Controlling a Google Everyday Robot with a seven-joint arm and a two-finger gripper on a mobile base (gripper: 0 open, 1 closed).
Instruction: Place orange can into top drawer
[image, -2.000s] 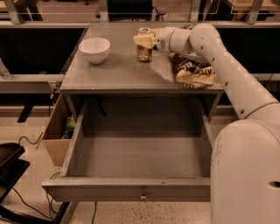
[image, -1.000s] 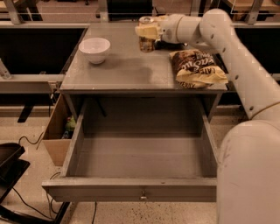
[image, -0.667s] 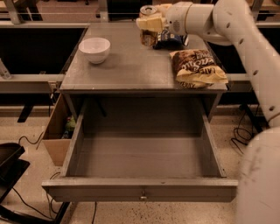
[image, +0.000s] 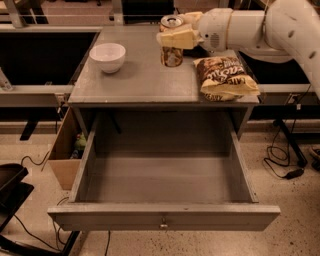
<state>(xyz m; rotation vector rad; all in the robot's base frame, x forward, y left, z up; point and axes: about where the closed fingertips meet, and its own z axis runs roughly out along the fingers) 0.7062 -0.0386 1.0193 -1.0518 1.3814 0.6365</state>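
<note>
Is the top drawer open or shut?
Open: the top drawer is pulled far out, its floor bare. The gripper grips the orange can over the table.

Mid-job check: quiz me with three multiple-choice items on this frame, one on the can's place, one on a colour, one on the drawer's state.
1. Where is the orange can? A. in the top drawer B. in the gripper, over the table C. inside the bowl
2. The bowl is which colour? A. white B. red C. black
3. The top drawer is: A. shut B. open and empty C. open, holding the chip bag
Answers: 1 B, gripper clamps it beside the chip bag; 2 A, plain white; 3 B, bare grey floor shows.
</note>
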